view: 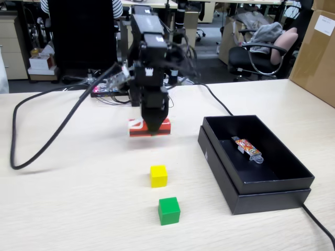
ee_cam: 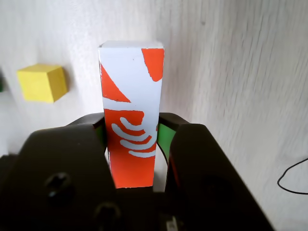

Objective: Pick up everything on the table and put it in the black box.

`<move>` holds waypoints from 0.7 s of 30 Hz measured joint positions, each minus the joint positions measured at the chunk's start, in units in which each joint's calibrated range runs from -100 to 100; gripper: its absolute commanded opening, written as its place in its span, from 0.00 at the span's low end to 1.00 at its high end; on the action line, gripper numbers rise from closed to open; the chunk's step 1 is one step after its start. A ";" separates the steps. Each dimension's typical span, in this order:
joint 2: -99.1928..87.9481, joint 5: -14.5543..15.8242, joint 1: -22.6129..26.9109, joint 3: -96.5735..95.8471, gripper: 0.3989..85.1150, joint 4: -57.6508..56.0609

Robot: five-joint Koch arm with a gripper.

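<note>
The red block with its white logo end is held just off the table at centre. My gripper stands straight down over it. In the wrist view the red block runs between the two jaws of my gripper, and both green pads meet its sides. The yellow cube sits nearer the camera, and the green cube is just in front of it. The wrist view has the yellow cube at the left. The black box stands at the right.
A small patterned stick lies inside the box. A thick black cable loops across the table's left side, and a thin one trails off past the box. Chairs, cardboard boxes and desks stand beyond the far edge.
</note>
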 measured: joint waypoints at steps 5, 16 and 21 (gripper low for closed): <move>-11.02 0.20 4.49 0.91 0.08 -0.58; 7.98 3.22 11.72 26.30 0.08 -1.15; 14.57 4.00 14.55 29.32 0.08 -1.23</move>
